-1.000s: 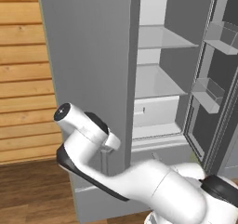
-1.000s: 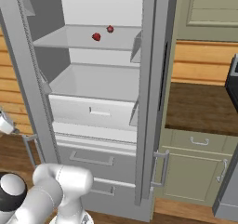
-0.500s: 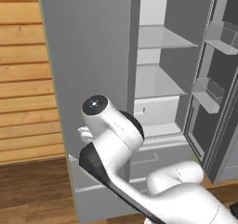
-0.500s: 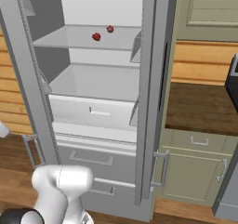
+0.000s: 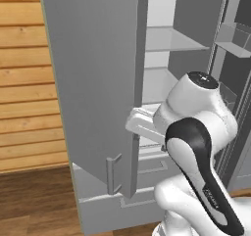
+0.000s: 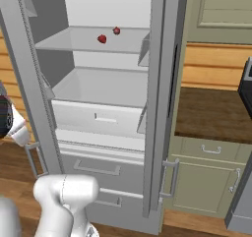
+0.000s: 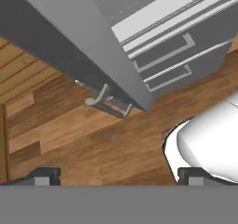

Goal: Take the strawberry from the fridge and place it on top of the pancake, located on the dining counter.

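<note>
Light-grey fridge: both upper doors stand open, pale shelves bare but for two small red items on the upper shelf. Strawberry: taken to be the nearer red item, resting near the shelf's front edge; a second red fruit lies just behind it, apart. Left door: swung wide, bar handle at its lower edge. Hand: fingers spread fully apart, holding nothing, pointed down at the wooden floor beside the door's bottom corner. Change noted: over the last second the arm has swung up and across from the left door toward the fridge opening, its wrist now bulking before the shelves. Judgement: door-opening looks finished; the reach to the strawberry is next, not yet begun.
</note>
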Controlling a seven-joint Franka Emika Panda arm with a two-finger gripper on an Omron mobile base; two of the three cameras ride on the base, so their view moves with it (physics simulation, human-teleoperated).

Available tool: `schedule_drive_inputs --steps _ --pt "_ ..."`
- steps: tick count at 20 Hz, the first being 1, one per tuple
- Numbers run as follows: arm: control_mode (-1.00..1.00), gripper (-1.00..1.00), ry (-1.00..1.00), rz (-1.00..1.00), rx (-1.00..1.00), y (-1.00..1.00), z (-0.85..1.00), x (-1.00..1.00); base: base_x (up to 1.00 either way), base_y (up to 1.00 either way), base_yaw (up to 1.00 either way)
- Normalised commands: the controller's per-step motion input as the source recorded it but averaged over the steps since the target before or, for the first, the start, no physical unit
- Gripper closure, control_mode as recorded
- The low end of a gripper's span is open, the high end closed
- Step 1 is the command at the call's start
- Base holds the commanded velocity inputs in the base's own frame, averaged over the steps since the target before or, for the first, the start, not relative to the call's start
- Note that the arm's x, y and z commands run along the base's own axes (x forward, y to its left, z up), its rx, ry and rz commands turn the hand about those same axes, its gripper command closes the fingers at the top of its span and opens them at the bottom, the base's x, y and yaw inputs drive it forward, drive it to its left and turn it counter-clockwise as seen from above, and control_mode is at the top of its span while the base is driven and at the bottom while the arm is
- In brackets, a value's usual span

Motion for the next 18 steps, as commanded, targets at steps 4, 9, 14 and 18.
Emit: schedule_drive_inputs --steps 4,9,14,18 --pt "-1.00 -1.00 0.00 0.03 0.57 -0.91 0.15 -0.02 0.00 0.00 0.00" --pt "-1.00 -1.00 -0.02 0.00 0.70 -0.37 0.01 0.45 0.00 0.00 0.00" --pt "-1.00 -1.00 0.00 -0.02 0.48 -0.02 0.00 0.81 0.00 0.00 0.00" --pt "-1.00 -1.00 0.00 -0.05 0.32 -0.25 0.14 0.78 0.00 0.00 0.00"
